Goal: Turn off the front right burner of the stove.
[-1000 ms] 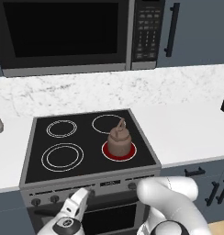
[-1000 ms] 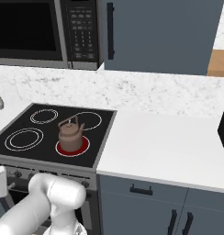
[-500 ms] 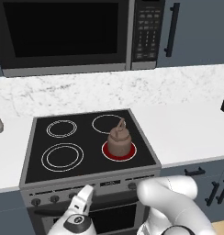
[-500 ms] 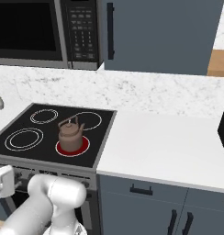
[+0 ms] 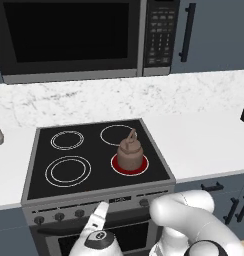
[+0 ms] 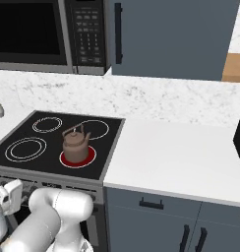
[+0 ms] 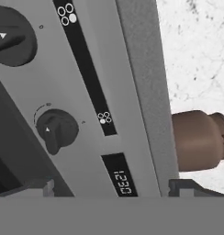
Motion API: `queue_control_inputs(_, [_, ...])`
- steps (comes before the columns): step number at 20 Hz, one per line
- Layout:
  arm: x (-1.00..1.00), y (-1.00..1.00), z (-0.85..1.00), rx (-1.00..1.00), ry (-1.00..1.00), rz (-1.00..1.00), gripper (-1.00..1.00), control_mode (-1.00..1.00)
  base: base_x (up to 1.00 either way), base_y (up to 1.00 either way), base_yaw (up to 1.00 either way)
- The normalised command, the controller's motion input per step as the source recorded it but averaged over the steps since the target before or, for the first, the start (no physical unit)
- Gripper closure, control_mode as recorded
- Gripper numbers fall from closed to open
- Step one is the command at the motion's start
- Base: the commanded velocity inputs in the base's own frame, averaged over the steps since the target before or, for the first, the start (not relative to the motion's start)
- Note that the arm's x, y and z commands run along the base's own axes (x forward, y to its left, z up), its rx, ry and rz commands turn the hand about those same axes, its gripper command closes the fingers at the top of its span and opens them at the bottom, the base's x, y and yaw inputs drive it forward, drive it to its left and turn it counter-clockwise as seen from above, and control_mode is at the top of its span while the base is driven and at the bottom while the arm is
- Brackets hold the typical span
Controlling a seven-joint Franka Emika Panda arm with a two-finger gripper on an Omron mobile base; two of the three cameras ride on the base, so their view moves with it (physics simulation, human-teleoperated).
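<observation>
The black glass four-ring electric stove (image 5: 94,160) sits between white counters below a black microwave (image 5: 69,37). Its front right burner (image 5: 129,164), a glowing red disc, is evidently on, and a brown metal kettle (image 5: 130,151) stands on it. The other three rings show as white outlines only.

The white arm's two-finger gripper (image 5: 100,217) is held low in front of the grey steel control panel (image 5: 99,206), just beside the row of small dark knobs, presumably to reach a control there. Whether its fingers are spread or closed cannot be determined; it appears to hold nothing.

In the hand view, two dark round knobs (image 7: 56,130) and a small digital clock display (image 7: 122,181) are close ahead; no knob is contacted. The task is judged not yet done.
</observation>
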Motion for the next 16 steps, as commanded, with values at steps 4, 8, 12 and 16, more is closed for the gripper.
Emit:
queue_control_inputs(4, [0.32, 0.03, -0.05, 0.06, 0.0, 0.02, -1.0, -1.0, 0.0, 0.0, 0.0])
queue_control_inputs(8, [0.12, 0.02, -0.16, 0.02, 0.0, 0.05, -1.0, -1.0, 0.0, 0.0, 0.0])
queue_control_inputs(12, [0.0, 0.29, -0.42, 0.0, 0.0, 0.07, -1.0, -1.0, 0.0, 0.0, 0.0])
queue_control_inputs(16, [0.0, 0.23, -0.14, 0.0, 0.0, 0.04, -1.0, -1.0, 0.0, 0.0, 0.0])
